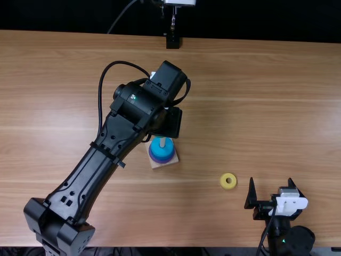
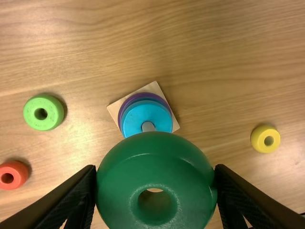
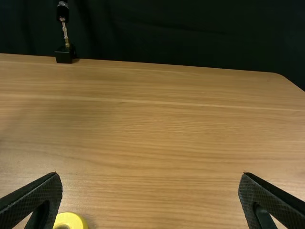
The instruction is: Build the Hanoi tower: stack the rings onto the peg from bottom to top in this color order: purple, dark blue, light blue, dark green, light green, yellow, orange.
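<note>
Glossy dark green, smooth and rounded at the edge like a fat donut: that's the dark green ring point(image 2: 151, 160), clamped between the left gripper's point(image 1: 169, 124) fingers at the bottom middle of the left wrist view. Its flat face and round hole are turned toward that wrist camera, so the long way across the disc runs from finger to finger, with the hole's axis heading roughly along the camera's line of sight. The peg point(image 2: 148, 126) is pale and round-tipped, standing upright out of a square wooden base point(image 1: 167, 165) left of centre in the top view. A shiny light blue ring point(image 2: 145, 114) sits around it, a darker blue edge point(image 2: 138, 101) peeks out below, then a wider purple ring point(image 1: 162, 160). The right gripper point(image 1: 270, 180) is lower right in the top view, fingers spread with textured pads, and a matte-ish yellow ring point(image 1: 228, 181) lies flat near it on the streaky wood-grain table point(image 1: 240, 106). Left wrist view also has a chunky light green ring point(image 2: 43, 112) and a red-orange ring point(image 2: 13, 175), holes up.
</note>
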`<state>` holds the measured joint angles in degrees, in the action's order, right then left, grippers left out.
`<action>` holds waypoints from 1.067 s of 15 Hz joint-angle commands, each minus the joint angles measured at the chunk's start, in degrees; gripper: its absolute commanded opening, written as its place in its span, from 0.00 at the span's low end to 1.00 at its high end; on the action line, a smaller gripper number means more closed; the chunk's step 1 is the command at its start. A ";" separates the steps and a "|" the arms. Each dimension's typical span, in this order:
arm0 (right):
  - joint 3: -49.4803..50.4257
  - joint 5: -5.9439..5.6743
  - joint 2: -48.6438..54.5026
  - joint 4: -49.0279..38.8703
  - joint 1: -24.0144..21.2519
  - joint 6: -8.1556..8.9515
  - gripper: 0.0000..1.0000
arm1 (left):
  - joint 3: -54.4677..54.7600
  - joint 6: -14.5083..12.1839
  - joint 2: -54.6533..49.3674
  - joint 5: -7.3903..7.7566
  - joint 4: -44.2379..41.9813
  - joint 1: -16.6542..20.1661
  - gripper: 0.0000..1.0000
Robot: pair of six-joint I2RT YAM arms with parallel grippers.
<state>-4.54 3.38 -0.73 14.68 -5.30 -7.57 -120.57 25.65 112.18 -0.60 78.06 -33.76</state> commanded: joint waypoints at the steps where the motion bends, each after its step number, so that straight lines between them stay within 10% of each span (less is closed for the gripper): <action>1: 3.66 0.31 0.73 4.26 -0.41 0.09 1.00 | -1.42 0.61 1.55 0.28 -0.02 -0.34 0.00; 15: 3.66 0.31 0.73 4.26 -0.41 0.09 1.00 | -0.89 0.82 3.48 0.39 0.09 -2.01 0.00; 16: 3.66 0.31 0.73 4.26 -0.41 0.09 1.00 | -0.63 0.82 3.40 0.50 0.09 -2.01 0.11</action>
<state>-4.54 3.38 -0.73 14.66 -5.30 -7.57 -120.57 25.76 115.24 -0.08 78.08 -34.92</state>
